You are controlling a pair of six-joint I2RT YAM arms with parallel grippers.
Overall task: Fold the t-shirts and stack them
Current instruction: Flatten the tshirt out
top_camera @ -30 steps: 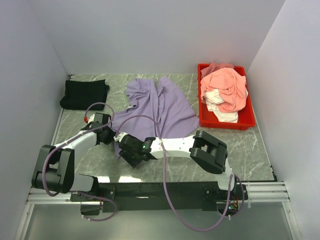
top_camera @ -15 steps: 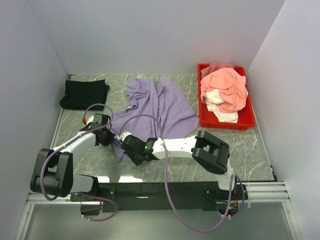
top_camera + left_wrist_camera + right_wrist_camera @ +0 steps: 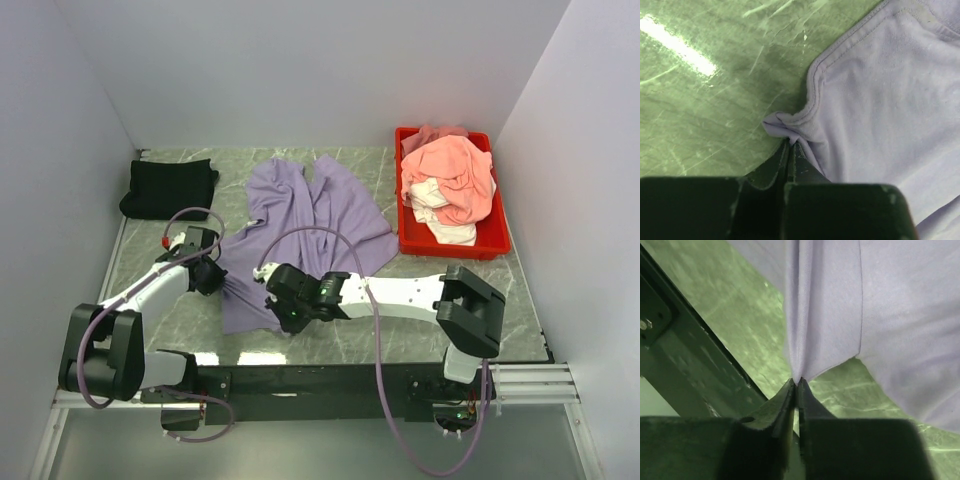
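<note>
Lavender-purple t-shirt (image 3: 300, 210), soft matte knit, crumpled mid-way across the veined grey marble table (image 3: 515, 285), left gripper (image 3: 790, 146) pinched tight on its stitched hem corner, right gripper (image 3: 796, 384) clamped on a pleated edge, black t-shirt (image 3: 168, 187) folded far left, salmon-pink t-shirt (image 3: 455, 170) and white t-shirt (image 3: 445, 222) heaped in glossy red tray (image 3: 502, 235).

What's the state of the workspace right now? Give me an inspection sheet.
Surface: grey marbled table, glare near front edge.
Job's things: lavender shirt spread rumpled mid-table; black shirt folded far left; salmon-pink shirt and white shirt heaped in the red tray.
Clutter: only the red tray, far right.
Grippers: left gripper shut on the lavender shirt's hem corner; right gripper shut on its near edge.
Cables: purple cables loop over both arms, one above the lavender shirt.
Surroundings: plain white walls on three sides.
</note>
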